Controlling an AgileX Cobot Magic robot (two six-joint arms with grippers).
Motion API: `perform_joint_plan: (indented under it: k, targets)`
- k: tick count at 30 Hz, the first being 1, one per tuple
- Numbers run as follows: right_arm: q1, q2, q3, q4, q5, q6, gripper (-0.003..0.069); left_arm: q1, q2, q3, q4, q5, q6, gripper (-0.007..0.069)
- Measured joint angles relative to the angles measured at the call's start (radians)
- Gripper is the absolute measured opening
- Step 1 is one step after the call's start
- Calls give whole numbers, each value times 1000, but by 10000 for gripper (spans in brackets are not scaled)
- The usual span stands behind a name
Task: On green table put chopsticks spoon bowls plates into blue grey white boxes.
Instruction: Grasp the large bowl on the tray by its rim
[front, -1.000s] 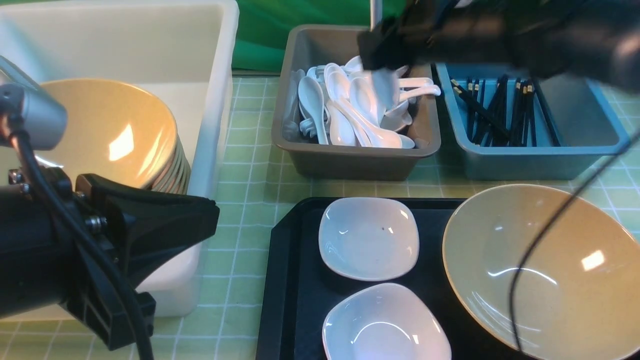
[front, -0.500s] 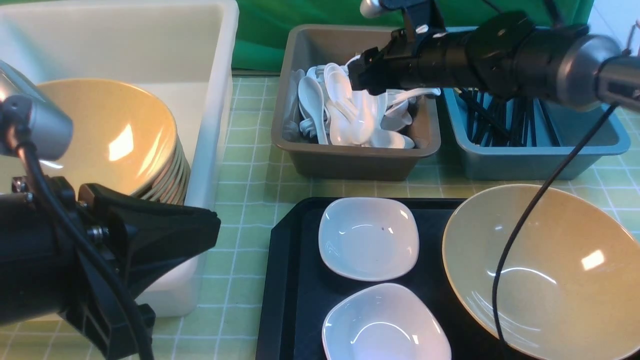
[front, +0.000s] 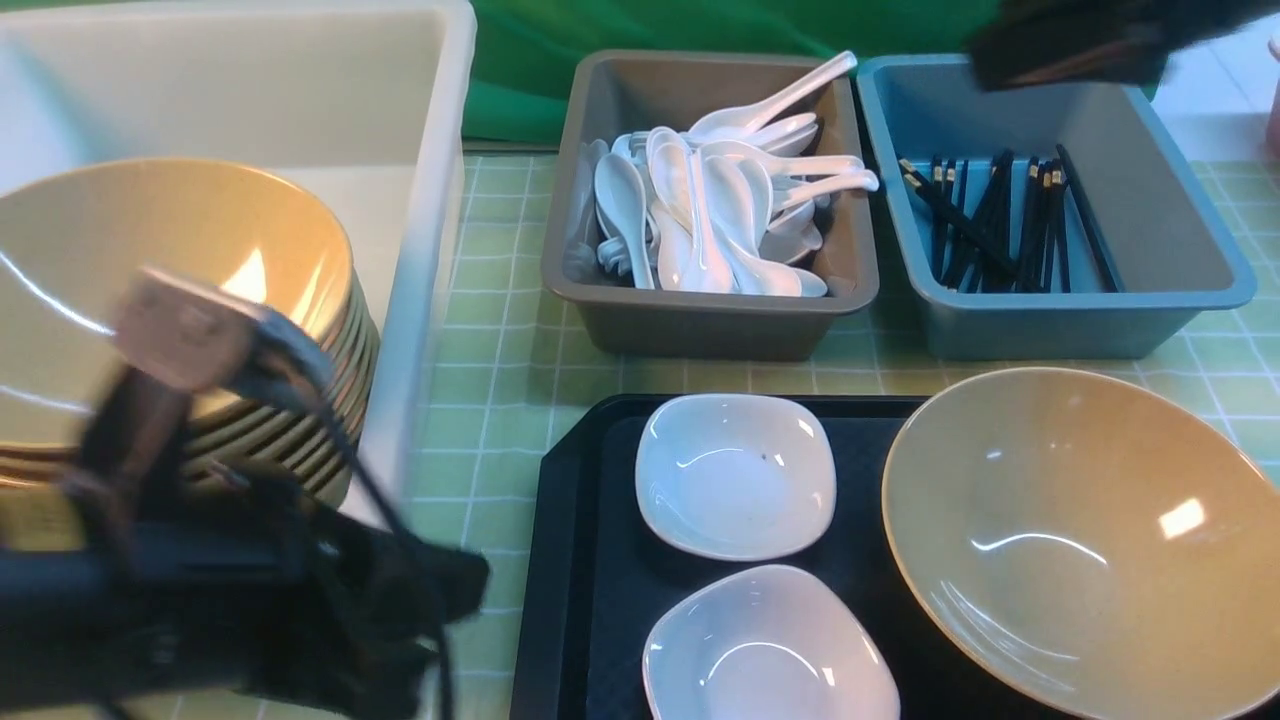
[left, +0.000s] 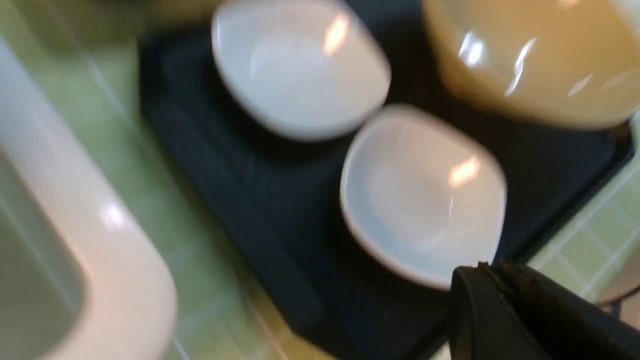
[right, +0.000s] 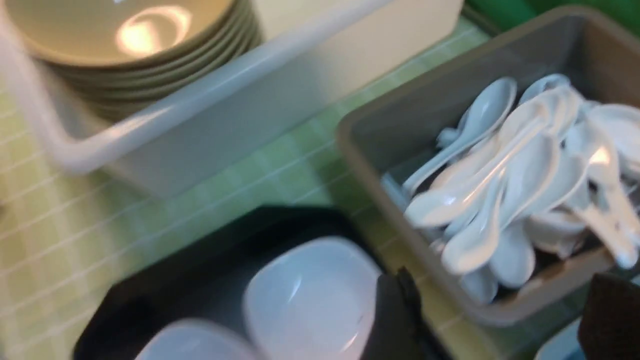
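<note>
1. A pale green table (front: 500, 300) with white grid lines; a dark green cloth (front: 520, 70) hangs behind.
2. On it stand a white box (front: 440, 150) of stacked bowls (front: 170, 300), a grey box (front: 700, 335) heaped with spoons (front: 700, 210), and a blue box (front: 1080, 320) holding chopsticks (front: 990, 220).
3. A black tray (front: 570, 560) carries two plates (front: 735, 475) and another bowl, both partly cut off.
4. The left gripper (left: 475, 280), badly blurred beside the white box, has its jaws together.
5. The right gripper (right: 502, 305), smeared above the blue box, has fingers wide apart and empty.
</note>
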Motion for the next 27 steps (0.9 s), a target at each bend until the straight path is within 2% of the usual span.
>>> perform_joint_plan:
  k: [2,6,9,12,16,18,19,21,24,27]
  targets:
    - [15,-53,8,-44,11,31,475,0,56,-3,-32,2,16,-2]
    - [71,-242,116,-210,12,141,473,0,254,-132,-100,49,65,0]
    - [83,-399,265,-241,12,186,450,-9,381,-271,-131,86,69,4]
    - [85,-535,415,-244,12,213,396,-54,484,-391,-141,112,49,32]
    - [85,-687,610,-238,12,235,238,-163,622,-522,-128,111,-39,138]
    - [86,-748,686,-237,12,255,137,-219,703,-590,-89,102,-93,225]
    - [86,-753,686,-237,12,257,128,-223,719,-603,-84,101,-98,242]
    - [86,-809,732,-232,12,278,51,-254,821,-693,-32,101,-145,347]
    - [86,-869,748,-221,12,286,26,-261,946,-804,-9,111,-181,451]
    - [86,-910,748,-211,12,288,24,-261,1068,-916,-4,129,-189,506]
